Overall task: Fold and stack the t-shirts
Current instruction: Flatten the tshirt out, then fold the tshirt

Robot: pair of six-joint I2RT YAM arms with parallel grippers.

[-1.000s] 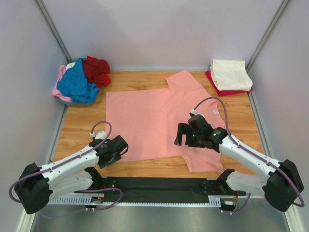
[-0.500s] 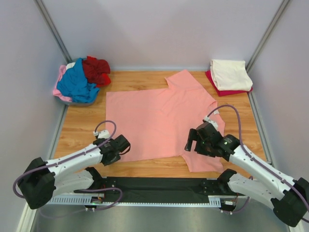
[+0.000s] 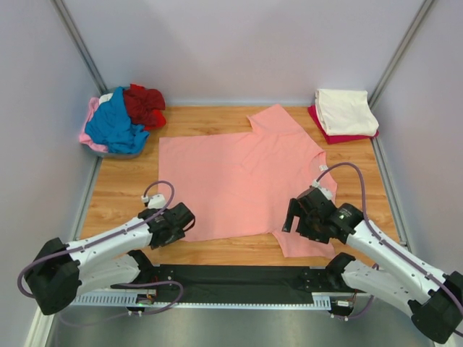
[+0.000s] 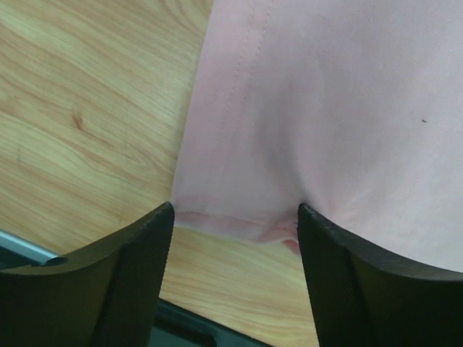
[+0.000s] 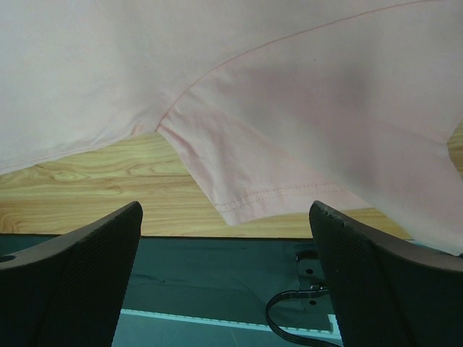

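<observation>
Salmon-pink t-shirt (image 3: 231, 181) lies spread flat mid-surface (image 3: 123, 191). The right hand (image 5: 226, 213), jaws wide apart, has drawn back from its middle to the near sleeve (image 5: 289, 144). The left hand (image 4: 235, 217), also unclenched, straddles the hem corner (image 4: 210, 210), so a fold grasp looks close.

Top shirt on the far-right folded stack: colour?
The top shirt is cream, over a dark red shirt. Top external view shows it best.
</observation>
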